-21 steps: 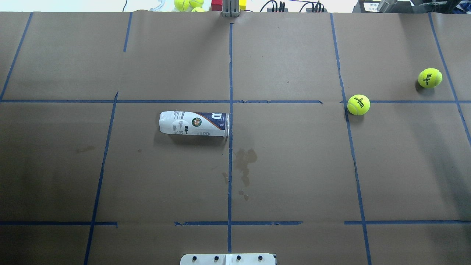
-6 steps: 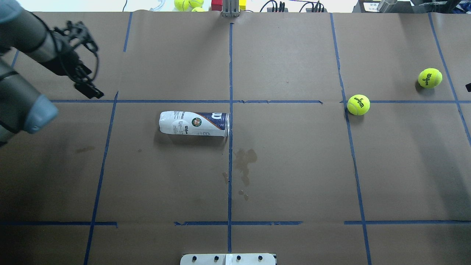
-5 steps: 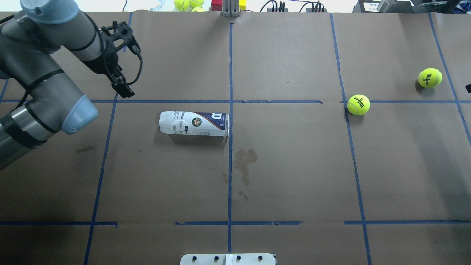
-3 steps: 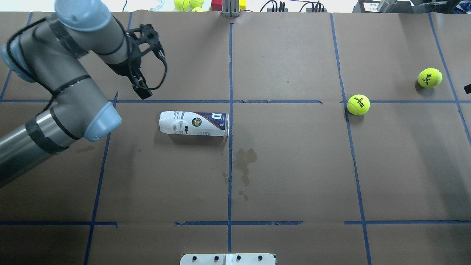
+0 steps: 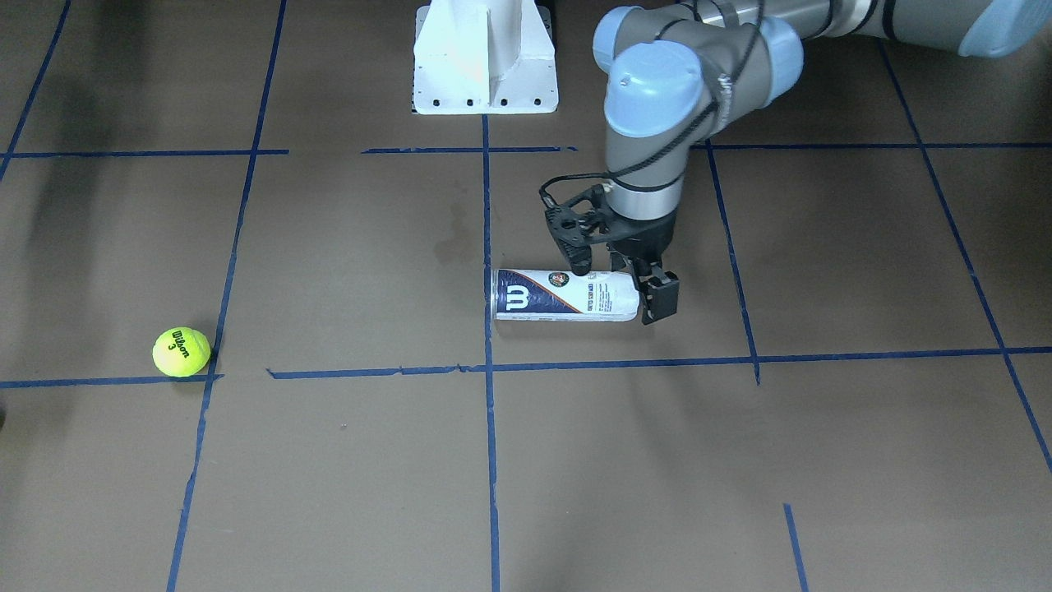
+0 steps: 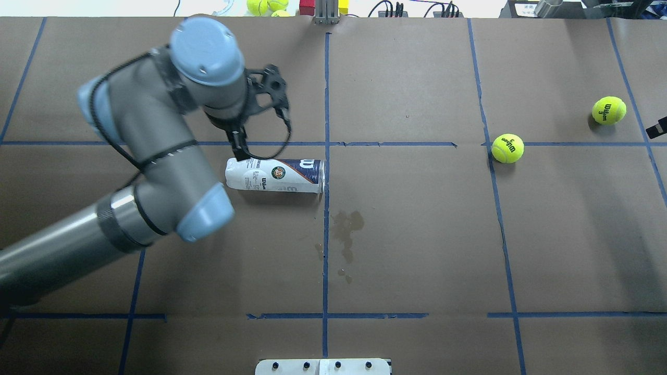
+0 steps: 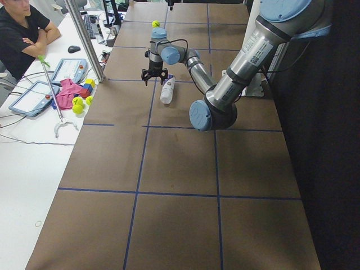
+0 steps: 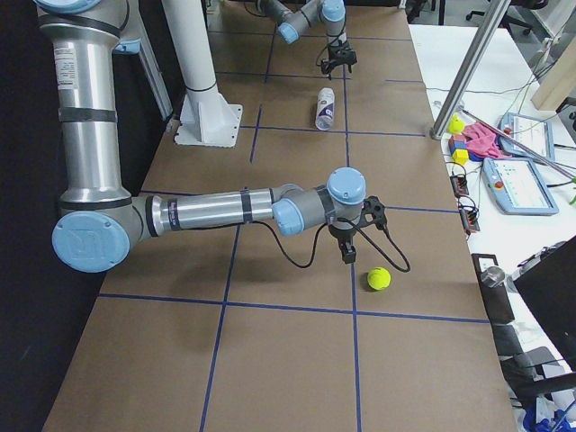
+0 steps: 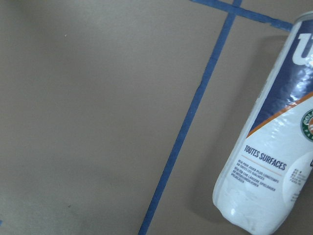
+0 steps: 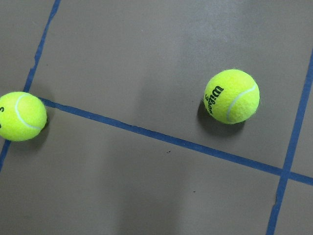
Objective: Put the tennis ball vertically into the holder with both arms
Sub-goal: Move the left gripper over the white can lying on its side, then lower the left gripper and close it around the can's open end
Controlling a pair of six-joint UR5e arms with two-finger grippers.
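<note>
The holder (image 6: 275,175) lies on its side left of the table's middle, silver rim toward the centre tape line; it also shows in the front view (image 5: 565,294) and the left wrist view (image 9: 274,147). My left gripper (image 6: 258,120) is open and hovers over the holder's closed end (image 5: 620,275), not touching it. Two tennis balls lie at the right, one on the tape line (image 6: 507,148) and one further right (image 6: 608,110). My right gripper (image 8: 346,247) hangs beside the further ball (image 8: 379,279); I cannot tell whether it is open or shut. Both balls show in the right wrist view (image 10: 231,96) (image 10: 20,116).
The white pedestal base (image 5: 485,57) stands at the robot's side of the table. Spare balls and coloured blocks (image 6: 266,6) lie beyond the far edge. A dark stain (image 6: 346,229) marks the paper near the centre. An operator (image 7: 22,28) sits beside the table.
My left arm has swung in from the left edge and rightward until its gripper is over the holder's closed end. The right gripper's tip has edged in at the right. Holder and balls have not moved.
</note>
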